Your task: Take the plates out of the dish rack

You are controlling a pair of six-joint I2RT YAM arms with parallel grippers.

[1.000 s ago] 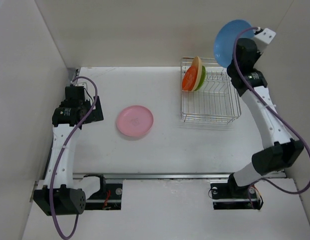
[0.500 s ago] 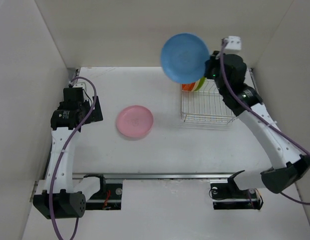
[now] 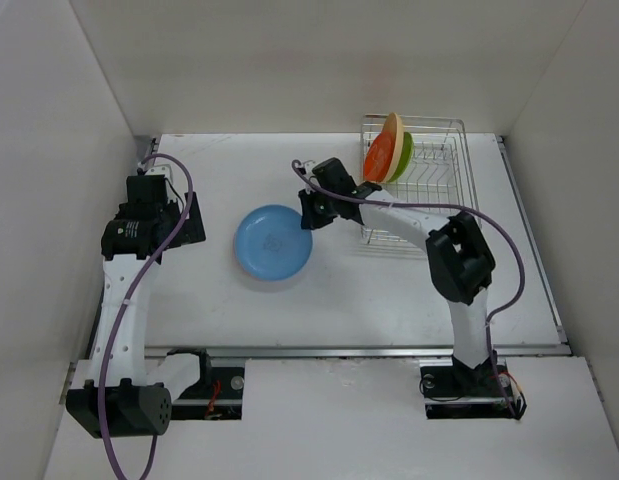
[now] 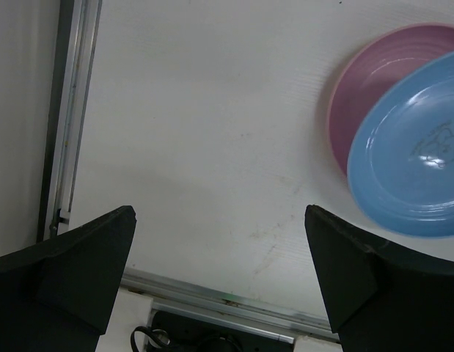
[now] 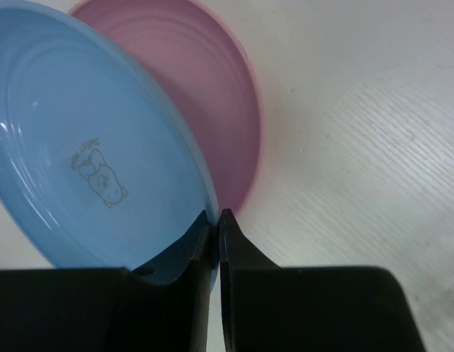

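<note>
- left gripper [image 4: 219, 220] – near the table's 9 o'clock edge, jaws spread wide, nothing between them, above bare white table [image 3: 389, 290].
- blue plate [image 3: 274, 242] – about the table's middle, hollow side up, round, so no long axis. it is tilted, its 2 o'clock rim raised.
- right gripper [image 5: 215, 220] – clamped on that raised rim, fingers pinching it from both sides.
- pink plate [image 5: 212, 103] – flat under the blue plate, peeking out past its edge; i cannot tell whether the two touch.
- dish rack [image 3: 434, 190] – at 1 o'clock, with an orange plate [image 3: 381, 152] and a lime green plate [image 3: 402, 150] on edge at its far-left corner, leaning together.
- plain white walls stand on three sides.
</note>
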